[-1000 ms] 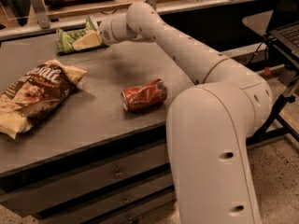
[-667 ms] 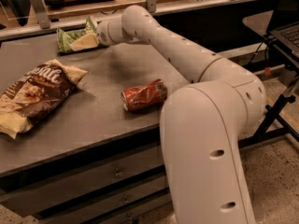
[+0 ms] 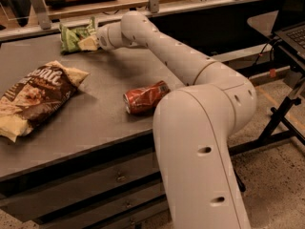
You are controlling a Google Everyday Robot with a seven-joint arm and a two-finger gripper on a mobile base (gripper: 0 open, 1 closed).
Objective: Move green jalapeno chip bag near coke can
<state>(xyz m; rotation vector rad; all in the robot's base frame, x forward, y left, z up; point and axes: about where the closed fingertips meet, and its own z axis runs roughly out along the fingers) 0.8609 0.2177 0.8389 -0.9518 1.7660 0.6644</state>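
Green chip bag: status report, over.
Claw at green jalapeno chip bag, table's far edge. Bag not yet near coke can, which lies on its side. Brown-and-cream bag off to one side, not between them.

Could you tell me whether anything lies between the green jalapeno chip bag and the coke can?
Nothing visible does. The gripper is at the green jalapeno chip bag by the far edge; bare tabletop runs from there to the coke can. The brown bag lies aside.

Two bags (image 3: 75, 36) (image 3: 38, 97), one can (image 3: 145, 98), one end effector (image 3: 88, 43)
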